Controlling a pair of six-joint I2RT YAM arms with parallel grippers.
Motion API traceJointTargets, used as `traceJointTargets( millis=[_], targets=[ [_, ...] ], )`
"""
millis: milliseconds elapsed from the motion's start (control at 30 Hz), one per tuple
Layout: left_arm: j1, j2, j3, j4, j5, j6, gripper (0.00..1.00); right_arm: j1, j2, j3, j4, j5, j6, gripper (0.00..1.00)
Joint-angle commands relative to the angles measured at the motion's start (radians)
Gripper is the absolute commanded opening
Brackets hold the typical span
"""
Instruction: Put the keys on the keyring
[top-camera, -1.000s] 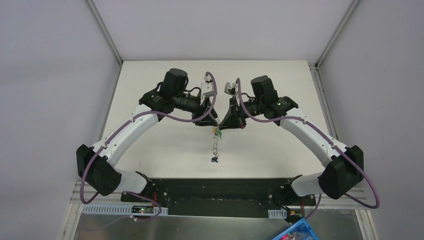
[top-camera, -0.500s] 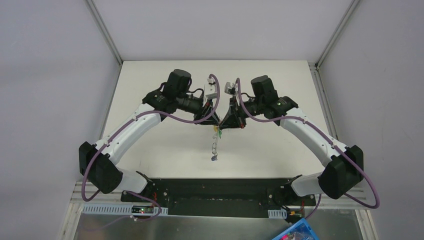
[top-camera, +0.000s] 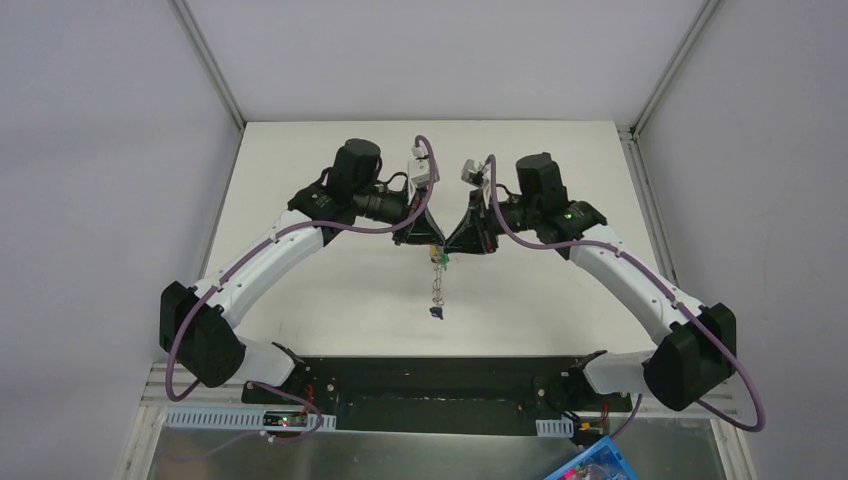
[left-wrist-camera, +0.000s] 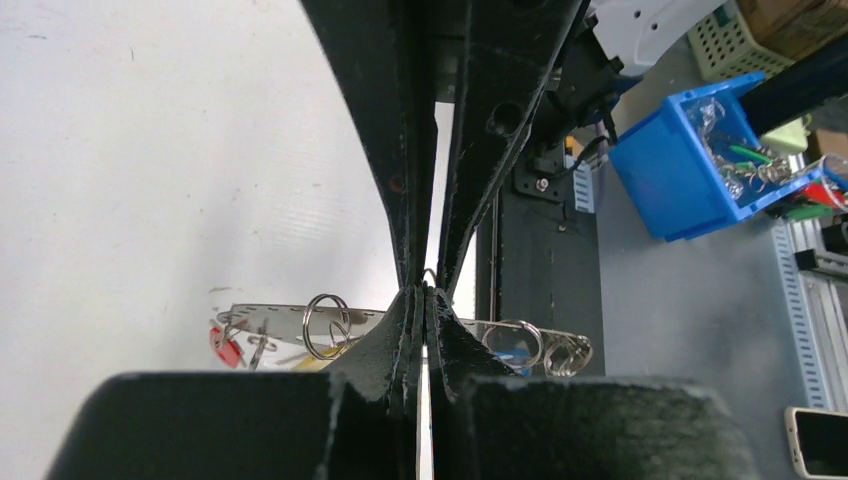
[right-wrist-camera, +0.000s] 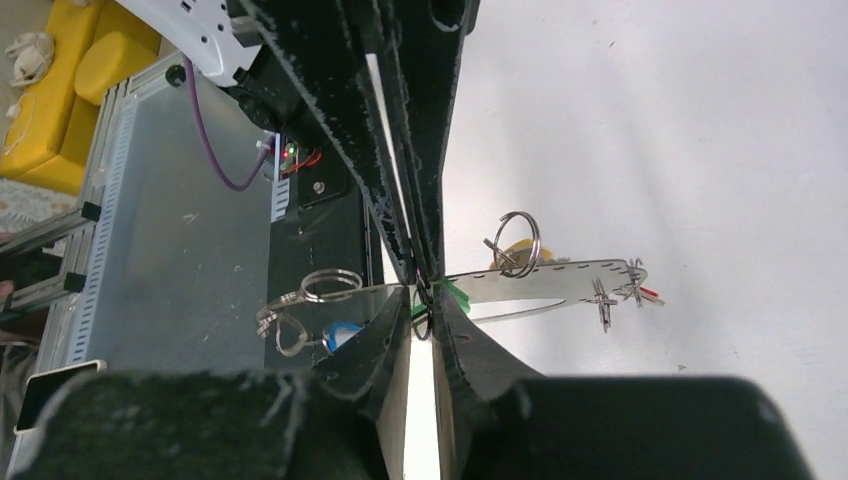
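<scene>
Steel, thin and springy, is what both arms meet on: a flat perforated steel strip (top-camera: 436, 285) running from the fingertips toward the arm bases over the white table (top-camera: 330, 290). Whether it hangs free or rests there, I cannot tell. On it ride a red-headed key (left-wrist-camera: 225, 345) at one end, a blue-headed key (right-wrist-camera: 342, 335) at the other, and a green-headed key (right-wrist-camera: 457, 293) and a yellow-headed key (right-wrist-camera: 515, 252) near the middle, among loops like the bright split wire ring (right-wrist-camera: 516, 235).

The left gripper (left-wrist-camera: 422, 292) has its matte, gritty black fingers (left-wrist-camera: 395, 200) pressed together at the strip's edge. The right gripper (right-wrist-camera: 420, 290) stands a sliver apart around a small dark wire ring (right-wrist-camera: 422, 322); whether it bites that ring I cannot tell.

This looks like a change of grip. Done well, the left clamp should be sure before the right lets go fully, since smooth round wire slips easily and the loaded strip would swing. Small, slow wrist moves should suit such thin parts.
</scene>
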Motion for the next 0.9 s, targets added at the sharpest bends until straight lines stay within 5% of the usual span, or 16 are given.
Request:
traceJointTargets(
  millis=[0,333,867],
  targets=[
    [0.014,-0.058,-0.045,0.289,0.077,-0.227,0.00,-0.034,-0.082,-0.036,0.142,-0.055,0.087,0.17],
    [0.030,-0.063,-0.154,0.648,0.087,-0.494,0.00,-0.080,-0.120,-0.104,0.254,-0.124,0.164,0.19],
    [0.032,-0.063,-0.202,0.693,0.077,-0.505,0.00,-0.095,-0.119,-0.120,0.349,-0.156,0.230,0.00]
  ],
)
